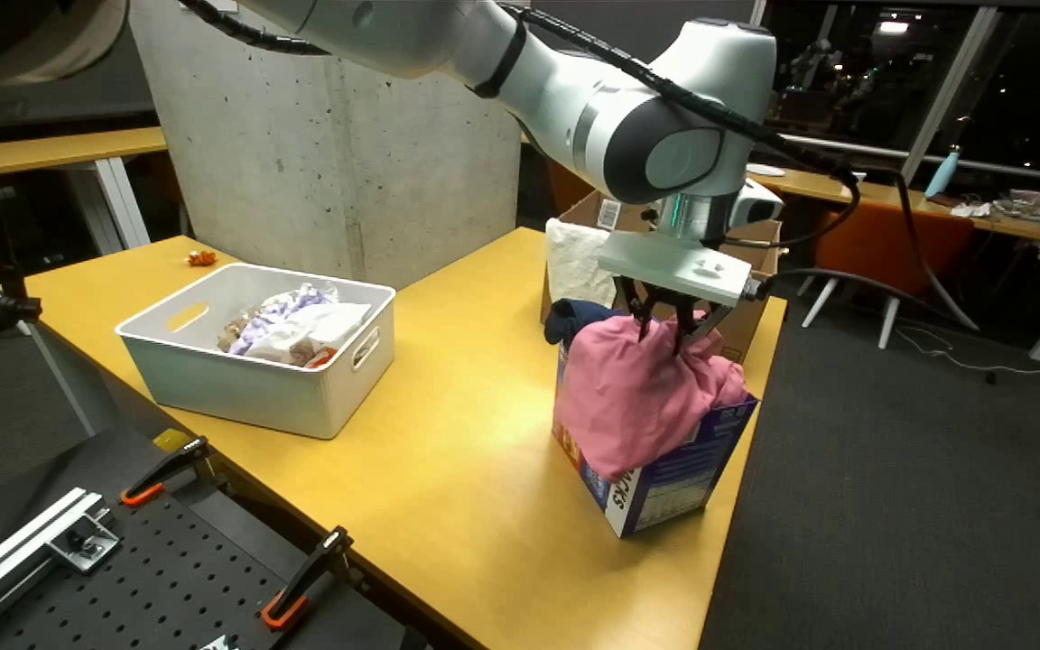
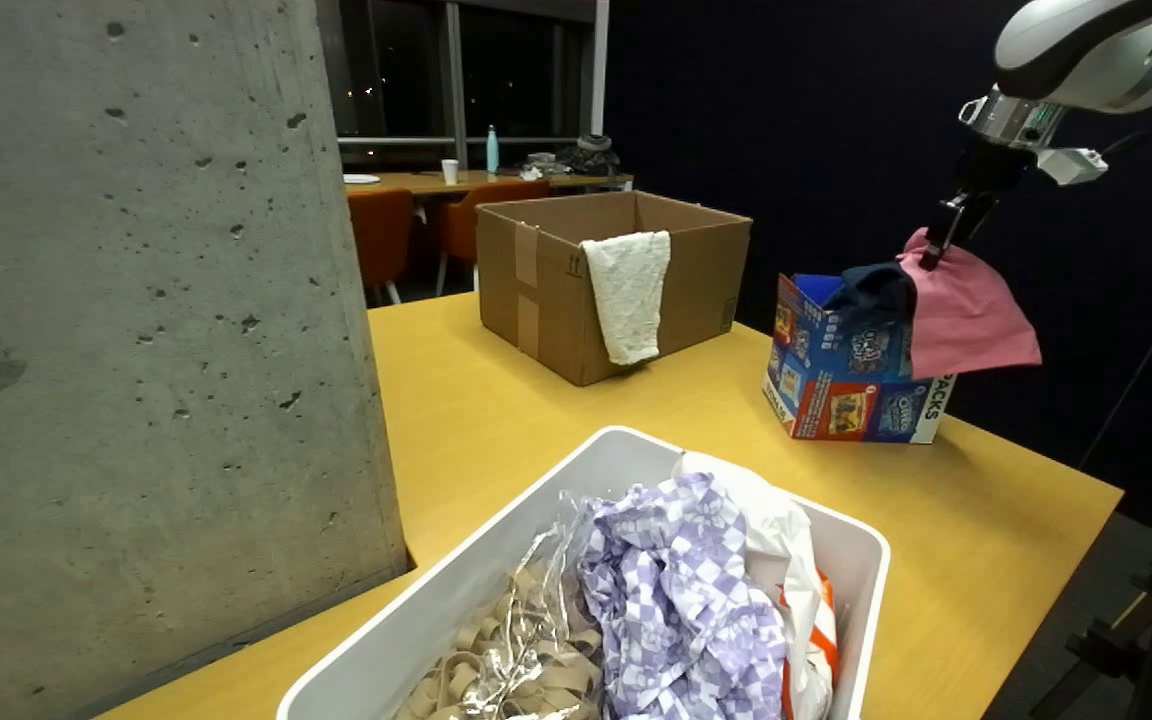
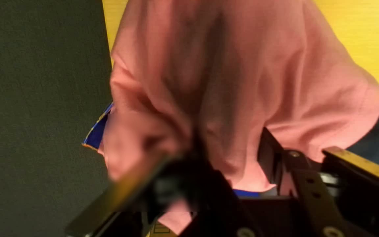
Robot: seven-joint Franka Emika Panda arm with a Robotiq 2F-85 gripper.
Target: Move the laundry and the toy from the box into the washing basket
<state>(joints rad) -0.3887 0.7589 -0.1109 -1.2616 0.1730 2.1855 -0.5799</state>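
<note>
Looking at soft light pink cloth (image 1: 615, 397), bunched over the mouth of an upright blue cardboard carton (image 2: 841, 375) with white and red printed graphics, with part hanging down outside its wall. Just beside it, at the same rim, can see dark navy blue cloth (image 1: 581, 318). From above, find a black two-fingered gripper (image 1: 661, 341) pointing down into the pink folds, with both fingers spread and pink cloth in between; partly blurred in the wrist view. Near the carton, see a larger plain brown cardboard box (image 2: 696, 300), with fluffy white cloth (image 2: 629, 300) draped over its wall. Well apart from the carton, on the same yellow wooden table (image 1: 466, 406), see a rectangular white-grey plastic tub (image 1: 240, 390) with sloping sides. Inside the tub, can make out crumpled purple-and-white checked material (image 2: 681, 600), tan loops (image 2: 551, 665) by clear plastic (image 2: 568, 530), and a white plastic bag (image 2: 774, 520) with orange markings. Beyond the tub, in an exterior view, spot a small orange object (image 1: 201, 258), too small to name.
</note>
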